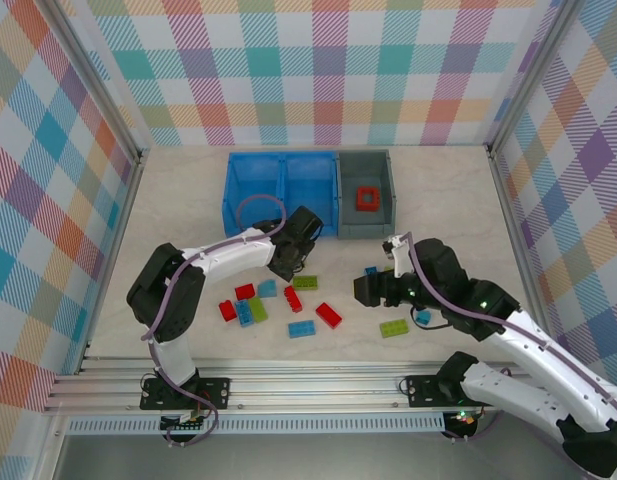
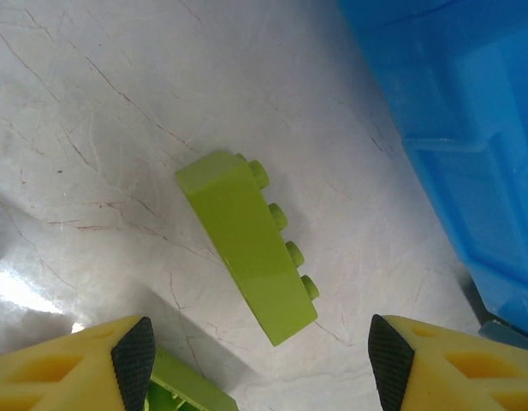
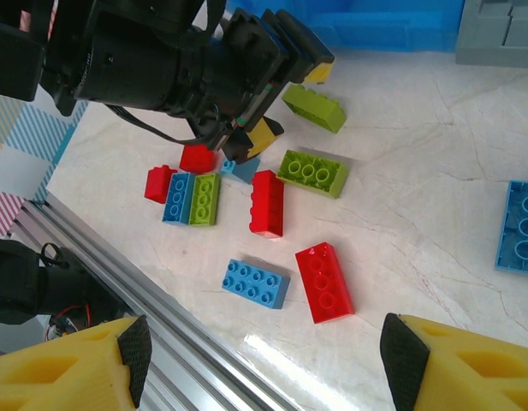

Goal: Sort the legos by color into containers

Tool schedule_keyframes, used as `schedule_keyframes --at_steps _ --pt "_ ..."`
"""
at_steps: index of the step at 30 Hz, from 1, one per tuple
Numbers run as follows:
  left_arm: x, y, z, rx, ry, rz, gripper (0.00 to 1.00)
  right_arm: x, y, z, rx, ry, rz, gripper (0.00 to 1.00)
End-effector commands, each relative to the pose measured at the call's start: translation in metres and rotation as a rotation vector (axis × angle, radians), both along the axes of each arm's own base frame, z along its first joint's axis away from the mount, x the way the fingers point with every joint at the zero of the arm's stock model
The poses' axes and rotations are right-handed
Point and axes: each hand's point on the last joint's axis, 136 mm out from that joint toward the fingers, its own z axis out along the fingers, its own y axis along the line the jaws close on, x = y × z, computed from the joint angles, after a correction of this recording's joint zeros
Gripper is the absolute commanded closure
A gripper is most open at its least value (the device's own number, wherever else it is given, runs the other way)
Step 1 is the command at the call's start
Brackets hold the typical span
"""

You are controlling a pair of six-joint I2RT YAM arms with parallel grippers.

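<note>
Along the tabletop's far edge, seen from above, the blue two-compartment bin point(image 1: 281, 190) touches the dark grey bin point(image 1: 346, 205), which holds a red square frame point(image 1: 369, 198). The left wrist camera adds that a lime green brick point(image 2: 246, 244) lies on its side, untouched, just ahead of the left gripper point(image 2: 259, 360), whose fingers are spread. The right gripper point(image 3: 264, 360) hangs open, facing loose legos point(image 3: 325, 281) near the front edge.

Marbled white table point(image 1: 443, 195), scattered legos point(image 1: 328, 315), blue bin point(image 1: 231, 200), grey bin point(image 1: 361, 168)

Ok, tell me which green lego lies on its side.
The green lego under the left gripper, by the blue bin: studs sideways, its green neighbour's down.
</note>
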Motion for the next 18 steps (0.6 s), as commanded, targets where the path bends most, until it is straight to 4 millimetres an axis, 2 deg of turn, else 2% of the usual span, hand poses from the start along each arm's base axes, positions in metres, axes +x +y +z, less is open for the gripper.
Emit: schedule_keyframes --at_steps 1,9,13,18 --pt "0.011 0.011 -0.015 0.007 0.016 0.068 0.31 0.001 0.008 0.007 0.035 -0.012 0.022 0.27" --pt "0.017 0.013 -0.035 0.019 0.054 0.09 0.4 0.002 0.013 0.004 0.039 0.008 0.028 0.27" --pt "0.016 0.014 -0.038 0.023 0.059 0.089 0.54 0.003 0.013 0.003 0.035 0.009 0.024 0.27" --pt "0.01 0.02 -0.03 0.018 0.04 0.088 0.79 0.004 0.016 0.002 0.038 0.019 0.026 0.28"
